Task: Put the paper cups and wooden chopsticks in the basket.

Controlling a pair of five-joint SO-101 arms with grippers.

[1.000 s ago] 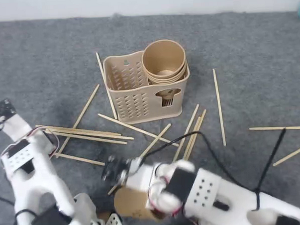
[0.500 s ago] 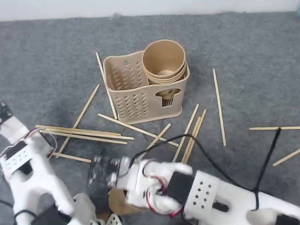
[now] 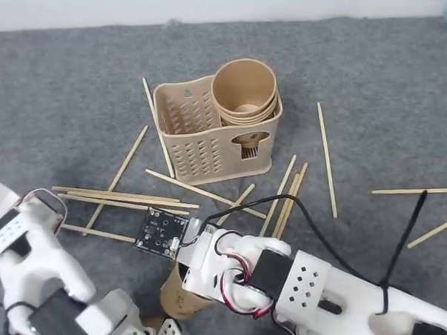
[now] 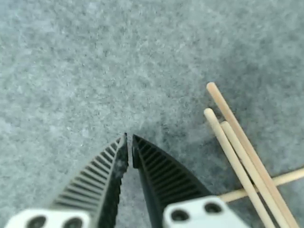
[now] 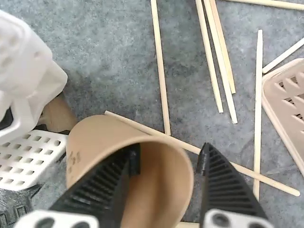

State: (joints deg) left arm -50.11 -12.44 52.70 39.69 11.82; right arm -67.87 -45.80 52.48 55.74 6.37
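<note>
1. The grey carpet (image 3: 71, 85) covers the whole table up to a white strip at the far edge. Its widest open stretches lie to the far left and far right of the basket.
2. My right arm (image 3: 303, 286) lies across the near edge. Compared with one second ago, its wrist has swung up and towards the left.
3. My left arm (image 3: 31, 257) is at the near left corner. It has drawn a little further left than before.
4. The basket (image 3: 197, 150) stands upright in the middle and has not moved. The stacked paper cups (image 3: 244, 89) sit in its right compartment.
5. The paper cup (image 5: 118, 142) is at my right gripper (image 5: 170, 156). My fingers are opening at its mouth, one inside the cup and the other clear of the rim. Earlier it lay flat on the carpet near the edge, and now it is tilted up, below my wrist.
6. The wooden chopsticks (image 3: 202, 191) lie scattered on the carpet between my arms and the basket. More lie to the right, and one leans at the basket's left side.
7. My left gripper (image 4: 129, 140) hangs over the carpet. Its fingers are almost together, with only a thin gap, and they hold nothing. The ends of three chopsticks lie just beside it.
</note>
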